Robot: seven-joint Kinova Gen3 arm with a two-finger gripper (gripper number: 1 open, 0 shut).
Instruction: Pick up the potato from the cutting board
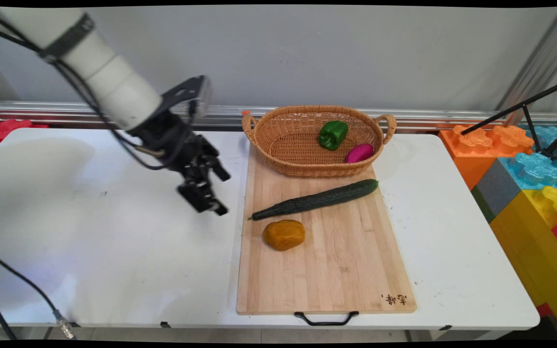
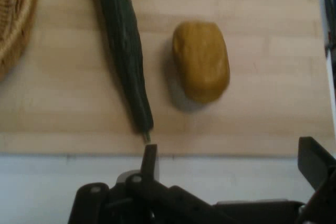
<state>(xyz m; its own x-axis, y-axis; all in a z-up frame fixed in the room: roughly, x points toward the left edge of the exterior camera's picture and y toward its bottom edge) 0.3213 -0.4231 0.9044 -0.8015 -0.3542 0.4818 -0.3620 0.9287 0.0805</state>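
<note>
The gripper (image 1: 209,189) is hovering wide open, holding nothing, just off the cutting board's (image 1: 327,270) left edge — nearest the cucumber's (image 1: 315,199) tip and the yellow-brown lump (image 1: 284,234).

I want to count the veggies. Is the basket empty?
No. The basket holds a green pepper and a pink thing.

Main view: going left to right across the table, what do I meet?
Black two-finger gripper hanging open above the white table → mustard-yellow rounded lump on the bamboo cutting board → green bell pepper in the wicker basket → magenta oval piece beside it.
</note>
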